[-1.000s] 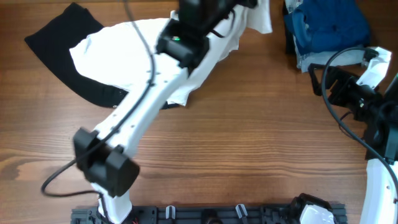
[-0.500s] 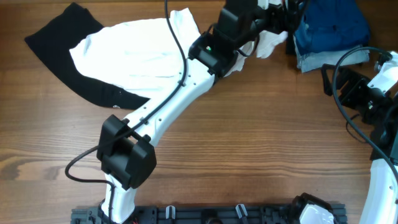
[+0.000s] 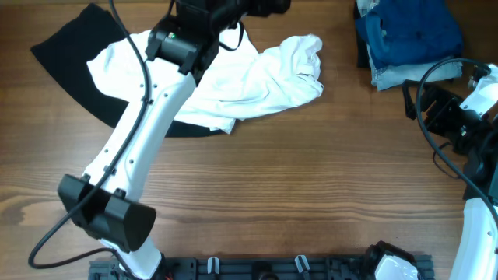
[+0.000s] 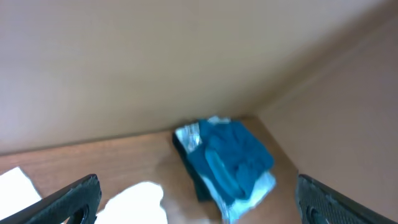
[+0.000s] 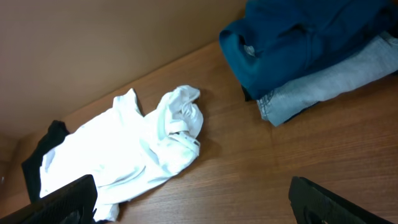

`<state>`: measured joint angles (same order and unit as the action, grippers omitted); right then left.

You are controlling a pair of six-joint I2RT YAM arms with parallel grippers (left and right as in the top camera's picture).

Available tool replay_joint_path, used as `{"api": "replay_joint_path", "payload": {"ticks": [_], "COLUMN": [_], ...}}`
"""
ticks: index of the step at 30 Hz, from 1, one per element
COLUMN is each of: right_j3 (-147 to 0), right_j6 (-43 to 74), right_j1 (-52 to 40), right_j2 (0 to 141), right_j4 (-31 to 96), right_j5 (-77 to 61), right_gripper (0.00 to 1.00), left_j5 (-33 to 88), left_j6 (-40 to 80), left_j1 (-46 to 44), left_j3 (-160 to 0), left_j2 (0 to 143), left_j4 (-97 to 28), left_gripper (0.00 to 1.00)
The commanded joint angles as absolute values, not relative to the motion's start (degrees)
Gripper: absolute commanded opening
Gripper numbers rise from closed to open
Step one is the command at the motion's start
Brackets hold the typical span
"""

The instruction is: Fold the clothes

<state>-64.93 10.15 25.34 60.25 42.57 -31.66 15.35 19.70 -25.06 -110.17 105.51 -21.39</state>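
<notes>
Wooden table [image 3: 311,171]: white shirt [image 3: 249,78] crumpled over black garment [image 3: 70,54]; blue stack [image 3: 408,31] apart.

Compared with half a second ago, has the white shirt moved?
Yes. The right end of the white shirt has shifted left, away from the blue clothes pile, leaving bare table between them in the overhead view.

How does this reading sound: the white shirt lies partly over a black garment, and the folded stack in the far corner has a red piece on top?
One slip: the top piece of the stack is blue, not red, as the right wrist view shows. The white shirt does lie partly over the black garment.
</notes>
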Motion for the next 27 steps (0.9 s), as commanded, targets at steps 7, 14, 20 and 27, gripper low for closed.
{"api": "replay_joint_path", "payload": {"ticks": [7,14,20,27], "right_j3": [-65.7,-65.7,-65.7,-65.7], "right_j6": [9.1,9.0,6.0,5.9], "right_j1": [25.6,25.4,23.1,21.4], "right_j2": [64.3,68.4,72.5,78.0], "right_j4": [43.4,43.4,43.3,42.6], "right_j5": [-31.6,-34.4,-33.0,-32.8], "right_gripper": [0.99,1.00,0.99,0.99], "left_j5": [-4.6,-2.5,2.5,2.5], "left_j6": [20.7,23.2,23.2,24.3], "left_j1": [-15.0,-0.1,6.0,6.9], "left_j3": [-110.6,-106.4,-92.2,-78.1], "left_j2": [105.8,105.8,105.8,105.8], "left_j4": [-58.9,-69.5,-67.9,-59.9], "left_gripper": [1.00,1.00,0.96,0.88]}}
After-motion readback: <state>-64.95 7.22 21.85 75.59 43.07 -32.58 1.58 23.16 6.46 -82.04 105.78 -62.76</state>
